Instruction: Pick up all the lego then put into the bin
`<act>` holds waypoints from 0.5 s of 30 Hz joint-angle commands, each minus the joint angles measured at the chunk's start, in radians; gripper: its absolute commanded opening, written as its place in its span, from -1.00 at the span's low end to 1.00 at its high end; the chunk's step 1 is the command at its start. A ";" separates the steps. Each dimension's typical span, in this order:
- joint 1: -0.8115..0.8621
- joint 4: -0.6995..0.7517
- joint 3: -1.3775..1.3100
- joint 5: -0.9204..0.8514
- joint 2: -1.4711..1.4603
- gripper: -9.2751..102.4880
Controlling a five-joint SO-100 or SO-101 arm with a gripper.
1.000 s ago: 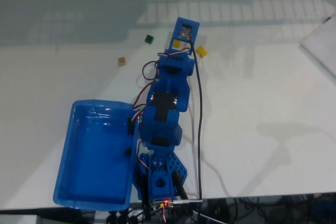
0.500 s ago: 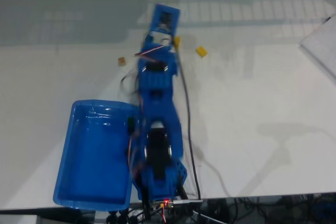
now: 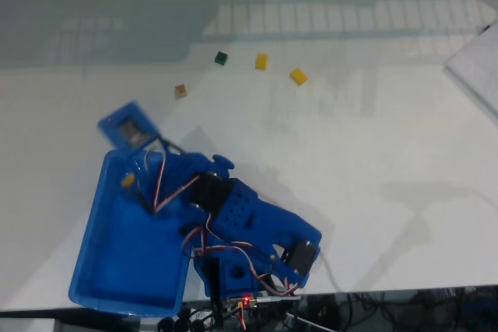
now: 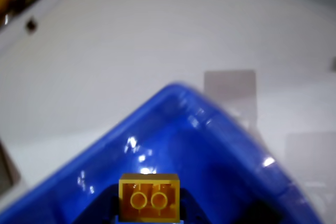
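Claw: your gripper [image 4: 149, 219] holds a yellow brick [image 4: 149, 198] over the blue bin [image 3: 117, 270].
Left: four bricks at 12 o'clock.

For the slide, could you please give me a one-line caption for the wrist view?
Yellow brick held by the gripper above a corner of the blue bin.

Table: my white tabletop [image 3: 373, 153], glossy and unevenly lit.
Far side: a grey-green shaded band [image 3: 117, 13].
Light: a pale grid of window reflection [image 3: 342, 17] on the surface.
Right edge: a white sheet corner [image 3: 478, 68].
Near edge: dark cables [image 3: 405, 309].
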 commanded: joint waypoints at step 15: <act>0.235 -0.120 0.017 -0.141 -0.089 -0.23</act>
